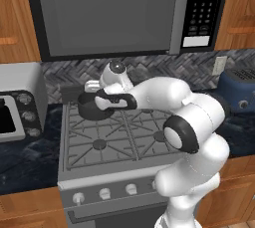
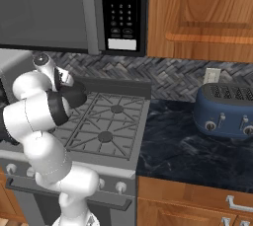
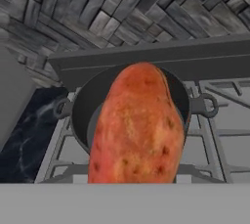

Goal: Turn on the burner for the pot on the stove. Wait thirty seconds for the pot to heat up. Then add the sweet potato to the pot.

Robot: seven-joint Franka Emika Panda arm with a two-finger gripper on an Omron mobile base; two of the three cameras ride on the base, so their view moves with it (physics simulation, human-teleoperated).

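Sweet potato (image 3: 138, 125) is filling the hand view's centre, hanging directly over the pot (image 3: 84, 115) on the stove's (image 1: 124, 137) rear left burner. Fingers are grasping the sweet potato, their tips being hidden beneath it. Base views are showing the arm covering part of the pot (image 1: 92, 108).

Sweet potato (image 3: 139, 125) above pot (image 3: 83, 105)
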